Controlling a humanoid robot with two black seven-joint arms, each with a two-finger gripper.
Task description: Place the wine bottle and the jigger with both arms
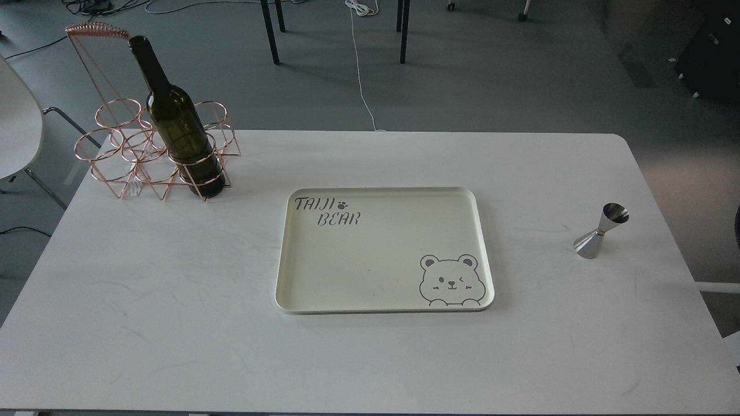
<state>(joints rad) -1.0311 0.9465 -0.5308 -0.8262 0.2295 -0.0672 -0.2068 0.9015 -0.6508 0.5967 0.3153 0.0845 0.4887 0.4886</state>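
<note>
The wine bottle (176, 121) is dark olive-green and stands upright in the front right ring of a copper wire bottle rack (141, 144) at the table's far left. The jigger (601, 231), a shiny steel hourglass cup, stands upright on the table at the right. A cream tray (300, 289) printed with a bear and "TAIJI BEAR" lies in the middle of the table with nothing in it. Neither arm nor gripper is in view.
The white table (173, 346) runs across the whole view. A white chair (17, 127) stands at the far left beside the table. Chair and table legs and cables are on the grey floor behind.
</note>
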